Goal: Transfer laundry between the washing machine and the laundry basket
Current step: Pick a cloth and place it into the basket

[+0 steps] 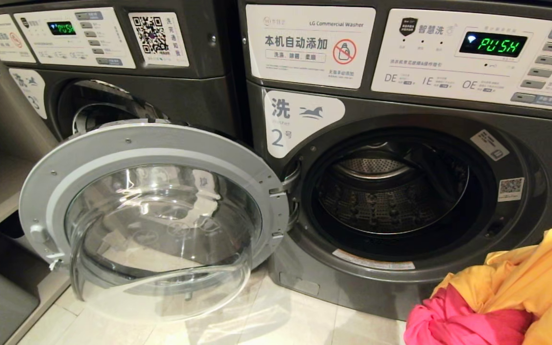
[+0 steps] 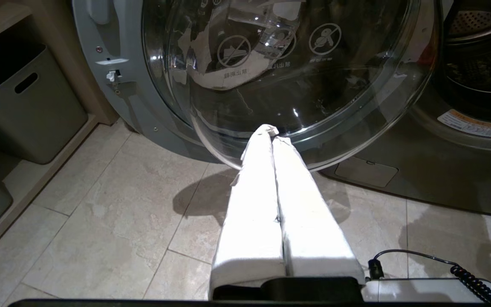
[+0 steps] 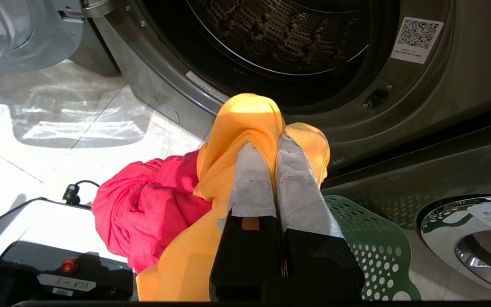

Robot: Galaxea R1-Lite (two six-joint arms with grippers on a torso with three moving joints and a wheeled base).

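Observation:
The washing machine (image 1: 400, 120) marked "2" stands with its round glass door (image 1: 151, 215) swung wide open to the left and its steel drum (image 1: 376, 196) bare. My right gripper (image 3: 271, 143) is shut on the yellow-orange garment (image 3: 245, 123), lifted in front of the drum's lower rim. A magenta-red garment (image 3: 143, 204) hangs bunched with it. Both pieces of laundry show at the head view's bottom right: the yellow one (image 1: 530, 278) and the red one (image 1: 458, 321). The green laundry basket (image 3: 373, 247) sits just below the right gripper. My left gripper (image 2: 271, 133) is shut and empty, low near the open door.
A like machine marked "3" (image 1: 113, 72) stands to the left, behind the open door. Grey storage bins (image 2: 28, 106) sit in a shelf unit on the left. Pale floor tiles (image 2: 122, 213) spread before the machines. The robot's white base (image 3: 28, 238) lies under the right arm.

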